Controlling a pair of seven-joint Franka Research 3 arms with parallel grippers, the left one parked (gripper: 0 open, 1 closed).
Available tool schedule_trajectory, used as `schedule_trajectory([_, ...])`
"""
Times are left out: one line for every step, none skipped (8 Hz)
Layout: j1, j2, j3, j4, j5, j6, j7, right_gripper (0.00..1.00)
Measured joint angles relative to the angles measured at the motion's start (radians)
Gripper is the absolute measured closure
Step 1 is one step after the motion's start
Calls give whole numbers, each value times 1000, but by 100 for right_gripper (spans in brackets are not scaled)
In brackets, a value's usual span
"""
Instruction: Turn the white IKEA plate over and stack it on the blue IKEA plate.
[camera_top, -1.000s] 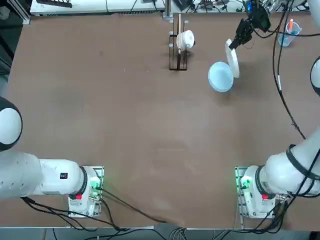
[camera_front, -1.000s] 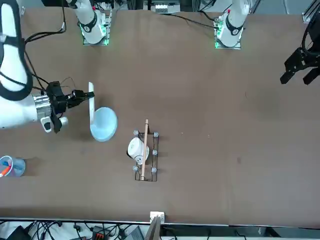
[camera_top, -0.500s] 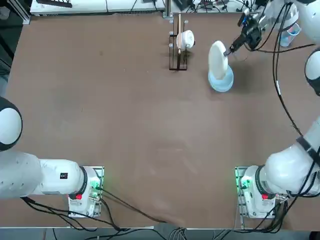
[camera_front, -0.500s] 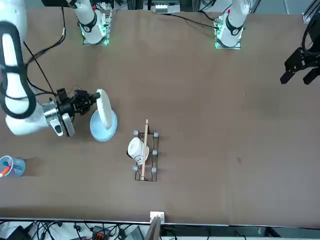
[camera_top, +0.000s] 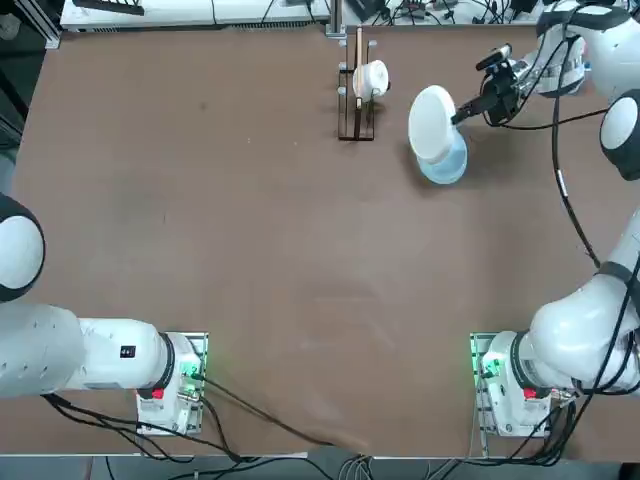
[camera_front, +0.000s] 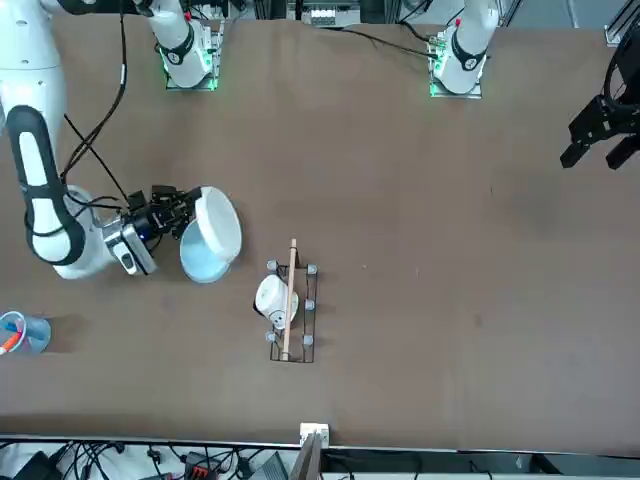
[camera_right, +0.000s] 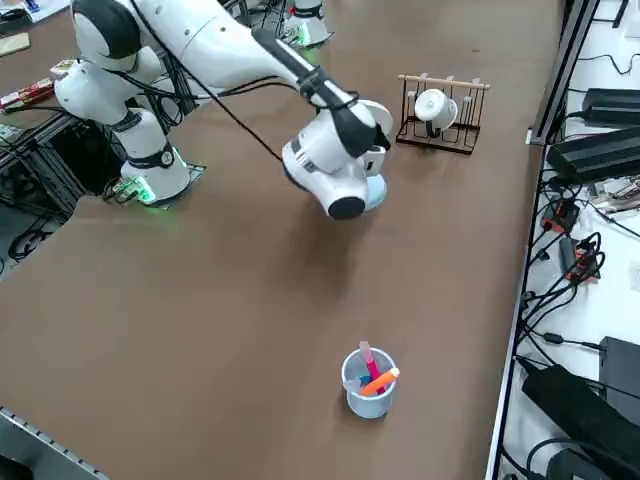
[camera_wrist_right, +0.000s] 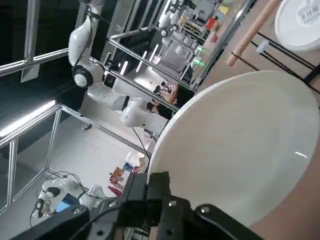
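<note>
At the near edge of the brown surface (camera_top: 250, 250) in the top view, the right arm's base (camera_top: 515, 385) sits at about 5 o'clock with a green light on it. From there the white arm goes up the right side and bends back in at the far end.

Farther away, at about 1 o'clock, is the right end effector (camera_top: 470, 108). Its two black fingers are closed tight on the edge of the white IKEA plate (camera_top: 432, 122). The fingers are only a little way apart, just the plate's rim between them. In the front view the end effector (camera_front: 180, 212) holds the same white plate (camera_front: 220, 222) by the side nearest the arm.

The white plate is tipped over on a slant, not flat. It hangs over the blue IKEA plate (camera_top: 447, 167), which lies flat on the surface. Only the near part of the blue plate peeks out from under the white one. I cannot tell if the two plates touch. In the front view the blue plate (camera_front: 200, 265) shows below the white one.

In the wrist view the white plate (camera_wrist_right: 240, 155) fills much of the picture, shiny and cream-white, with the black finger (camera_wrist_right: 160, 202) gripping its edge.

Just to the 9 o'clock side of the plates stands a wooden rack (camera_top: 355, 110) with a small white cup (camera_top: 372, 78) on it. Farthest away, at the 1 o'clock corner of the side view, that rack (camera_right: 440, 110) stands beyond the plates, and a clear cup (camera_right: 368, 382) with coloured pens sits at 6 o'clock.
</note>
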Motion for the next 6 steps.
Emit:
schedule_trajectory([-16, 15, 0, 0, 1, -14, -52, 98])
schedule_trajectory([-23, 37, 0, 1, 3, -21, -98, 98])
schedule_trajectory([-23, 61, 1, 2, 11, -22, -138, 98])
schedule_trajectory([-22, 86, 2, 8, 21, -27, -164, 98])
schedule_trajectory([-22, 108, 3, 14, 25, -33, -181, 98])
schedule_trajectory([-22, 126, 3, 17, 25, -35, -198, 98])
